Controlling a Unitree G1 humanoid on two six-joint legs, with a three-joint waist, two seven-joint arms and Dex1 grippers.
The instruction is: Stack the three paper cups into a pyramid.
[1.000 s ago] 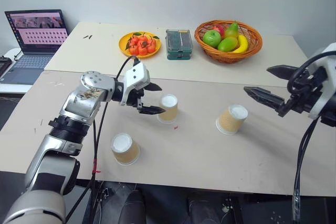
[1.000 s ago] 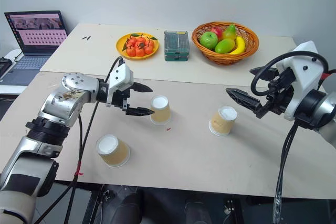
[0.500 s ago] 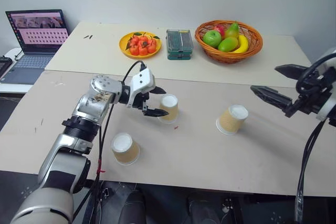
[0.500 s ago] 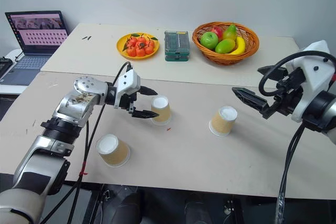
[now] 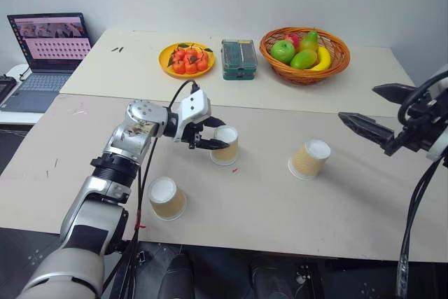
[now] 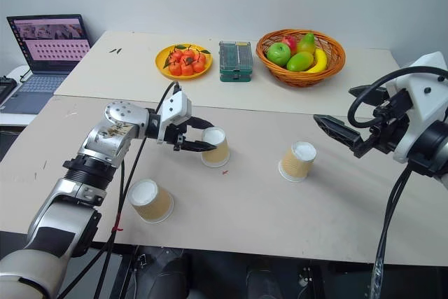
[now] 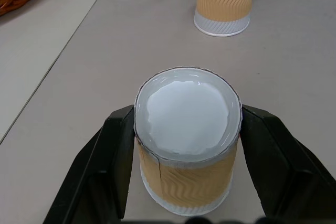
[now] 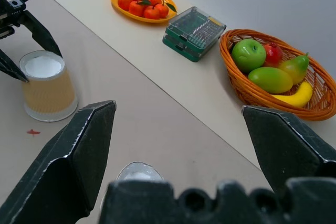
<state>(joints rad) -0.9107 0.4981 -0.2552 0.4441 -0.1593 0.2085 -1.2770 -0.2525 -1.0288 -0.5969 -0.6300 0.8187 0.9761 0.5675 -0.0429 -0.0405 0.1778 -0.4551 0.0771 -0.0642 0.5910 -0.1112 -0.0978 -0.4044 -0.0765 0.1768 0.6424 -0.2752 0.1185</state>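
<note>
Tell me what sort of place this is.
Probably a lab or office test space: plain tables against a bare wall, an open laptop to one side, and staged props such as a fruit basket.

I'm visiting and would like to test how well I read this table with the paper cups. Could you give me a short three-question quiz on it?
1. True or false: the three paper cups already form a pyramid.
2. The left gripper has its fingers on either side of which cup? A) the middle cup B) the near cup C) the right-hand cup
3. Fill in: the right gripper hangs above the table with its fingers ____.

Key
1. False: all three stand apart on the table, white ends up.
2. A.
3. Open, holding nothing.
</note>
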